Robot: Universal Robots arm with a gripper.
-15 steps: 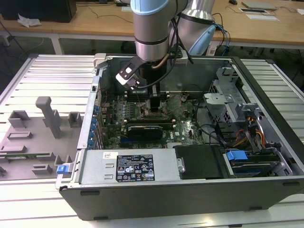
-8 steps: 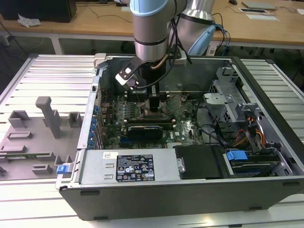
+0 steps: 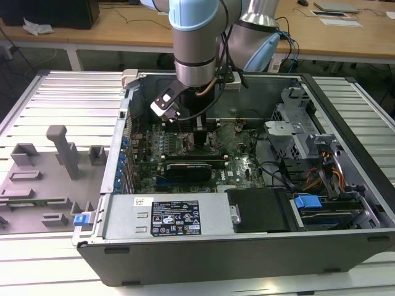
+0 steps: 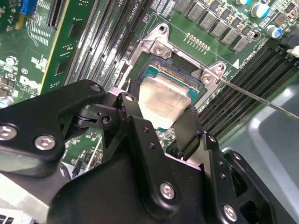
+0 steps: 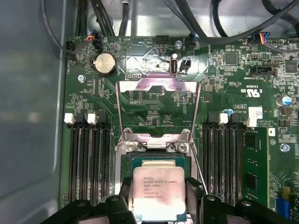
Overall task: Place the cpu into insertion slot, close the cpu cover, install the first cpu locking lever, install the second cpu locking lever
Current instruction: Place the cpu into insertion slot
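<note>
My gripper (image 5: 159,199) is shut on the cpu (image 5: 159,192), a square chip with a pale metal top, its black fingers (image 5: 194,196) pressing two opposite edges. In both wrist views the chip hangs over the near part of the insertion slot (image 5: 159,161), partly covering its dark centre (image 4: 170,77); I cannot tell whether they touch. The cpu cover (image 5: 159,88) stands flipped open beyond the socket. Thin locking levers (image 5: 118,114) stick out free on both sides, and one (image 4: 261,99) runs past the socket corner. In the exterior view the gripper (image 3: 200,139) reaches down into the open computer case.
Long memory slots (image 5: 88,158) flank the socket on both sides (image 5: 222,154). A coin battery (image 5: 104,63) and cables (image 5: 196,18) lie beyond the cover. A black card (image 3: 188,168) and drive cage (image 3: 296,132) sit inside the case; a grey fixture tray (image 3: 43,179) lies at the exterior view's left.
</note>
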